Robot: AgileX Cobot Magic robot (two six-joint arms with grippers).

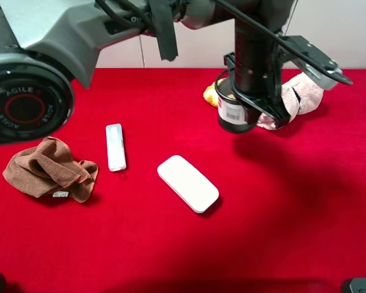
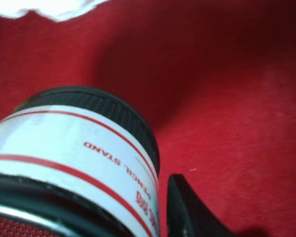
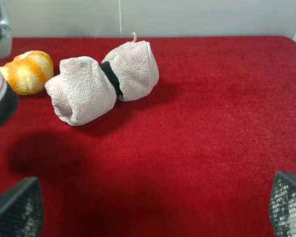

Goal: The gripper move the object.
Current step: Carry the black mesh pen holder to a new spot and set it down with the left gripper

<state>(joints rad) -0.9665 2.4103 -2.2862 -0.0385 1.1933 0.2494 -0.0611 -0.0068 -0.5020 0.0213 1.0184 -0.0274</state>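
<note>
Although the left arm is mounted on your left in the high view, it reaches across the middle, and the left end effector is clamped on the pen cup. The cup hangs over the far right-centre of the red tabletop, with its shadow lying apart from it. Only that view gives you the layout: an orange-and-yellow object just beside the cup on its far left side, a pale pink plush roll to the right of the arm, a white oblong case near the middle, a slim white bar to its left, and a crumpled brown cloth further left. The left wrist view gives you what you cannot read there: the cup's white label with red bands and the words "PENCIL STAND", and one black finger close against the cup's side. The other finger is out of frame. The right wrist view alone shows you the right end effector, its mesh-patterned fingertips spread wide apart and holding nothing over bare tabletop. It also shows you a black band round the plush roll's middle, and a sliver of the cup near the orange-and-yellow object.
</note>
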